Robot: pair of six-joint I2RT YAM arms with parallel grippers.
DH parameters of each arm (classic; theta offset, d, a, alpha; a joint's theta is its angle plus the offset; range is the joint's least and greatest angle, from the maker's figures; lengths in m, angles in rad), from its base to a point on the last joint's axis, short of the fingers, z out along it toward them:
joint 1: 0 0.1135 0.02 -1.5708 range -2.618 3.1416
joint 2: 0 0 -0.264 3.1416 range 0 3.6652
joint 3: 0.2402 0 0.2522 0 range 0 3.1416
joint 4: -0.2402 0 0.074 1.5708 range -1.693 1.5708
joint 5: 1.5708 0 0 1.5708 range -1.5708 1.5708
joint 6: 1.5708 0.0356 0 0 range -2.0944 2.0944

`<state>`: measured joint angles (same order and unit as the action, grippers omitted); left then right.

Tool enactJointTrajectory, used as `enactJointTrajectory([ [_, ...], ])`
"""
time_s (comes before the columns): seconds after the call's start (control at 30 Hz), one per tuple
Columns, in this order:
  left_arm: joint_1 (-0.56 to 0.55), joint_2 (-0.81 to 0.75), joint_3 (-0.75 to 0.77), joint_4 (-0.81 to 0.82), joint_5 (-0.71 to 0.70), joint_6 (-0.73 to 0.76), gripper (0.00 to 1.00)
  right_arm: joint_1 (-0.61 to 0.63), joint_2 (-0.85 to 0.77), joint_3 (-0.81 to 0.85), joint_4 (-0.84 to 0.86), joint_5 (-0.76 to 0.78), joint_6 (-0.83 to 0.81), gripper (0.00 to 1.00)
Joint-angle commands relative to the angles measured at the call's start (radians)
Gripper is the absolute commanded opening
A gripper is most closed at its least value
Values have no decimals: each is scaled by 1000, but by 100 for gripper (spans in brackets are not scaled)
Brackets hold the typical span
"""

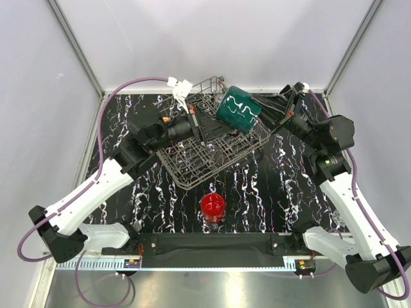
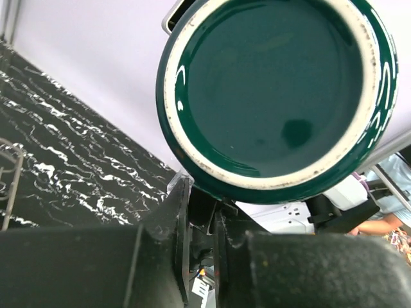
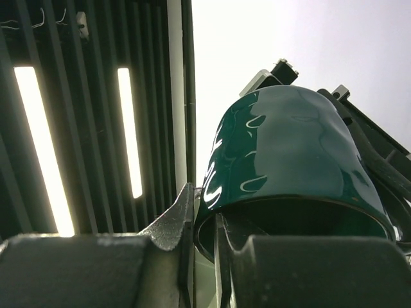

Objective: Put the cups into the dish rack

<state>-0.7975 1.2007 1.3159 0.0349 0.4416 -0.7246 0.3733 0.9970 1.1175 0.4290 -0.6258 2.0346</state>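
Lowering this one takes patience imo. The right gripper is pinched on the rim of the green cup, which hangs tilted over the upper right of the dish rack. I'd tip it mouth-down between the tines before letting go. The left gripper is closed narrow just left of the cup, facing its base; can't tell if it's pinching anything. The red cup sits on the table, lower centre.

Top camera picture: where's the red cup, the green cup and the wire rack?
Small round red cup [image 1: 212,206]: top view, on its inside.
Dark teal-green round cup [image 1: 239,109]: top view, on its shiny outer side.
Large grey metal wire dish rack [image 1: 192,168]: top view, on its bare wire floor.
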Motion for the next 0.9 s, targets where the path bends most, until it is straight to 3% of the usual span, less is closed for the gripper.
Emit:
enactJointTrajectory([
  [0.0, -14, -50, 45, 45, -24, -59, 0, 6, -20, -4, 119, -25, 279, 0],
  [0.1, -14, -91, 16, 17, -69, -49, 0, 6, -23, -25, 105, -43, 266, 5],
  [0.23, -14, -125, -20, 6, -69, -53, 0, 6, -18, -48, 91, -55, 239, 23],
  [0.27, -14, -128, -26, 8, -66, -53, 0, 6, -15, -47, 91, -61, 231, 35],
  [0.37, -14, -141, -26, -1, -75, -49, 0, 6, 0, -44, 85, -78, 204, 56],
  [0.5, -12, -138, 11, -32, -95, -13, 0, 6, 11, -47, 59, -103, 170, 66],
  [0.63, -12, -125, 58, -170, -132, 31, 0, 6, 0, -58, -44, -136, 84, 74],
  [0.87, -8, -142, 143, -504, -426, 134, 0, -5, -52, -53, -482, -193, -195, 81],
])
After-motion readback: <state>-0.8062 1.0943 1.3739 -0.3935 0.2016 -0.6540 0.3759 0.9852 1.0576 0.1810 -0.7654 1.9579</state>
